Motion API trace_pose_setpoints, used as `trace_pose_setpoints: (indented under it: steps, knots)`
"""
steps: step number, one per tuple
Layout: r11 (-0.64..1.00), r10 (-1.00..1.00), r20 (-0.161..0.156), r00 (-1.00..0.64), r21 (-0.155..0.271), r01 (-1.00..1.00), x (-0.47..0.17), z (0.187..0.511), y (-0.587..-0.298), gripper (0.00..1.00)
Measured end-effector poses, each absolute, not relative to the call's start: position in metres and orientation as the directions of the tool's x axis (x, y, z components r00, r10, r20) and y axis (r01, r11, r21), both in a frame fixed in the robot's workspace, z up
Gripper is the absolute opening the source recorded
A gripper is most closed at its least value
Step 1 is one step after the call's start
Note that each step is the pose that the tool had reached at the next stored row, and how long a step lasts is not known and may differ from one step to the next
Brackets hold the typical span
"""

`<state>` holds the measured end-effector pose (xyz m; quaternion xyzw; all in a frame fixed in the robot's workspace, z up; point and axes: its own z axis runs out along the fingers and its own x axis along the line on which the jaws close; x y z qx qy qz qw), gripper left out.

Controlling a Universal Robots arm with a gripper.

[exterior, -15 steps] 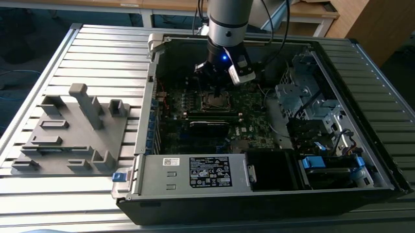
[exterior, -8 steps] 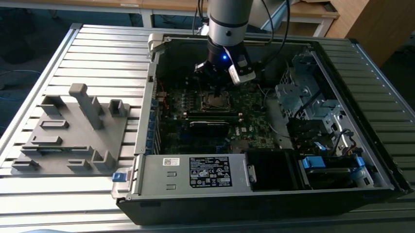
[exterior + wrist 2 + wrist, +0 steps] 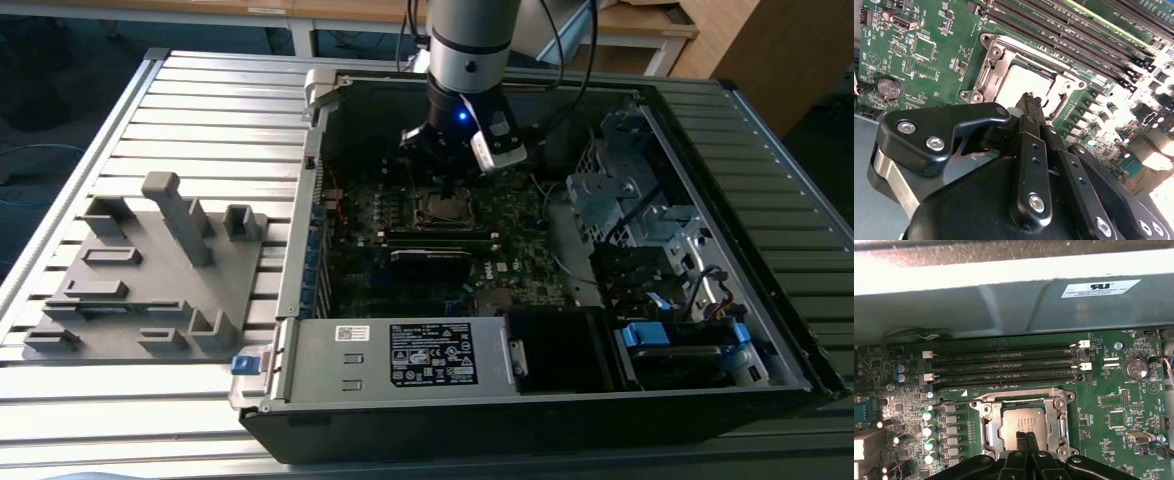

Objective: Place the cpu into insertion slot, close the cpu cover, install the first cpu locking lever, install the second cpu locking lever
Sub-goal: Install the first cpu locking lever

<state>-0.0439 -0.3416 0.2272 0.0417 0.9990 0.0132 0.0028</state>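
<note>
Cpu (image 3: 1021, 424), one, lies in the single insertion slot (image 3: 980, 412) on a green circuit board (image 3: 1114, 390), beside four black memory slots (image 3: 1004, 365). Gripper (image 3: 1023, 436) fingers pressed together, tips seemingly touching it. Open computer case (image 3: 400, 425) on slatted metal table (image 3: 200, 100).

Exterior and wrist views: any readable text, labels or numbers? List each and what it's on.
White sticker on the grey case wall: print too small to read.
Black-and-white label on the power supply: too small to read.
White lettering on the green circuit board: too small to read.
Nothing can be quoted with confidence.
</note>
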Motion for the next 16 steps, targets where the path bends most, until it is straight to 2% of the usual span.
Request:
trace_pose_setpoints:
  steps: [16]
  knots:
    - [0.996,0.083,-0.005,-0.997,0.027,0.083,-0.0439,0.2284,-0.3415,0.10]
